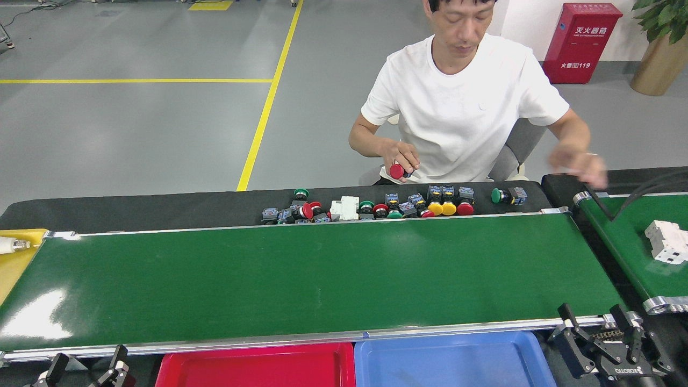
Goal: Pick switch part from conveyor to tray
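Observation:
The conveyor (301, 274) is a long, glossy dark-green belt with silver rails, and nothing lies on it. Several switch parts (395, 207) with red, yellow and green caps sit in a row on the black strip just behind its far rail. A red tray (258, 368) and a blue tray (451, 363) lie below the near rail. My left gripper (86, 368) shows at the bottom left, fingers apart and holding nothing. My right gripper (596, 322) stands at the bottom right by the belt's end, open and holding nothing.
A person in a white shirt sits behind the belt, one hand (400, 158) holding a red-capped part, the other hand (578, 161) over the right side. A shorter angled green belt (629, 242) at right carries a white block (666, 242). A yellow bin (16, 258) is at left.

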Motion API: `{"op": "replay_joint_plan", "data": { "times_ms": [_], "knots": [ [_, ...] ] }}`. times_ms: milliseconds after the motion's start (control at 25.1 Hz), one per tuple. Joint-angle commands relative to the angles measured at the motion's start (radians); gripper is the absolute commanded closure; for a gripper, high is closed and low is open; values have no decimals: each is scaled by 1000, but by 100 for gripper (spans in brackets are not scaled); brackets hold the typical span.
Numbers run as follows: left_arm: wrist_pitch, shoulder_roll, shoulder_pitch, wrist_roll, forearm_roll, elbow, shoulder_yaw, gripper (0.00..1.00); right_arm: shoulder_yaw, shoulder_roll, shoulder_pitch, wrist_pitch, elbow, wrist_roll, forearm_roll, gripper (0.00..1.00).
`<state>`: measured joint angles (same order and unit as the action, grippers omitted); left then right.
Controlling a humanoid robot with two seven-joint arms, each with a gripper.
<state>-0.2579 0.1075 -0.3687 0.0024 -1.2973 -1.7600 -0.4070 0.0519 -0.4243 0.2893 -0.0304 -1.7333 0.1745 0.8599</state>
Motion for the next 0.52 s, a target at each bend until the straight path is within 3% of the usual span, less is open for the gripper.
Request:
{"op": "replay_joint_plan", "data": {
  "times_ms": [0,478],
  "knots": [
    [-4,12,5,10,3,-12,-9,0,13,-2,-2,-13,-11,3,1,0],
    [-20,4,-1,18,9,-10,-7,0,13,1,-1,-5,-8,-7,1,0]
  ]
}}
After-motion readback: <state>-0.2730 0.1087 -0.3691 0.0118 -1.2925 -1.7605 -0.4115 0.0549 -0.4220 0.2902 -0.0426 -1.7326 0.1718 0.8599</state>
